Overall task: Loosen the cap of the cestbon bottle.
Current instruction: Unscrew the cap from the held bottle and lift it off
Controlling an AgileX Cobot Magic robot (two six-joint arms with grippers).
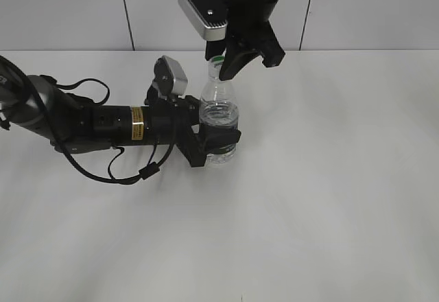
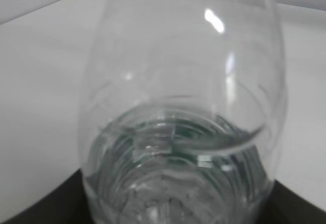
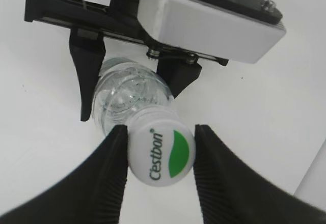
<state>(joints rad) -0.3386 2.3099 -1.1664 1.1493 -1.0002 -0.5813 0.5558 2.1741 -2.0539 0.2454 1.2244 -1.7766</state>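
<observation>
The cestbon bottle (image 1: 219,106) stands upright on the white table, clear, with water in its lower part. My left gripper (image 1: 217,143) is shut on its body from the left, and its black fingers cover most of the label. The left wrist view is filled by the bottle (image 2: 183,96). The white cap (image 3: 160,154), with a green mark and lettering, sits between the two black fingers of my right gripper (image 3: 161,158), which press on both its sides from above. In the exterior view the cap (image 1: 217,60) is partly hidden by my right gripper (image 1: 228,65).
The white table (image 1: 329,192) stretches out on all sides, with a white panelled wall (image 1: 68,7) behind. The left arm with its cables (image 1: 82,120) lies low across the table's left. The left wrist camera (image 3: 204,23) sits just left of the bottle.
</observation>
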